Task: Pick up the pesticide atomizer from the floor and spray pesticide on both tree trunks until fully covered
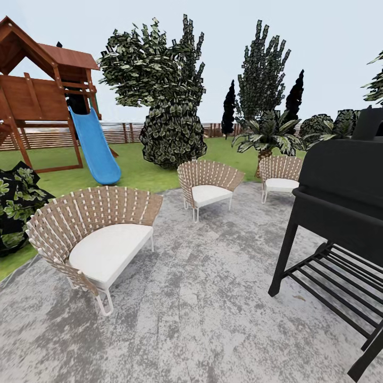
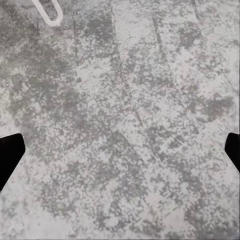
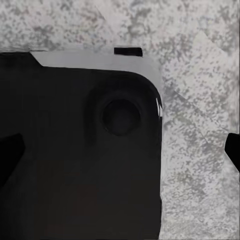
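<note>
Both grippers hang spread and empty over the grey paving, the left gripper point(image 2: 120, 150) above bare stone, the right gripper point(image 3: 120, 145) above a black rounded block. No sprayer shows among the wicker chairs point(image 1: 101, 239) or by the black grill point(image 1: 340, 202). Drive slowly between them toward the lawn point(image 1: 133, 167), scanning low for a red spot.

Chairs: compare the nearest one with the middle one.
The nearest chair looks bigger and stands close to the patio's grass edge; the middle chair looks smaller and stands further back. The nearest faces right, its woven back to the left; the middle faces more toward the camera. Both have woven tan backs, white cushions and white legs.
</note>
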